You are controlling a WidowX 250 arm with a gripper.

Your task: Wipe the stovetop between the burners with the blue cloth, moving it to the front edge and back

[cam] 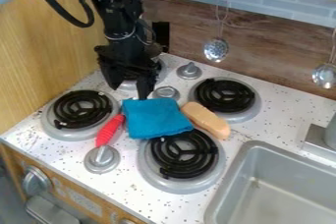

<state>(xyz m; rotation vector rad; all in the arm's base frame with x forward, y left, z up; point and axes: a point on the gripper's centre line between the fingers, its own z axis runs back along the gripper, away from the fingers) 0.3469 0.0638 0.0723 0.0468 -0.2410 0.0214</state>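
Your pincer [129, 93] hangs at upper left of centre, its fingers spread wide with nothing between them; the right-hand tip in the frame is right by the top edge of the blue cloth [156, 118], though you can't tell whether it touches. The cloth lies near the middle of the frame, on the white counter [125, 183], its lower edge reaching the front burner [183, 155]. The red handle [109, 129] meets its left side, and the peach-coloured block [205, 120] sits against its right. Expect the cloth to be light, soft and unbreakable, with little slip but plenty of sag. You'd do best to pinch a raised fold near its top edge, clear of both neighbours
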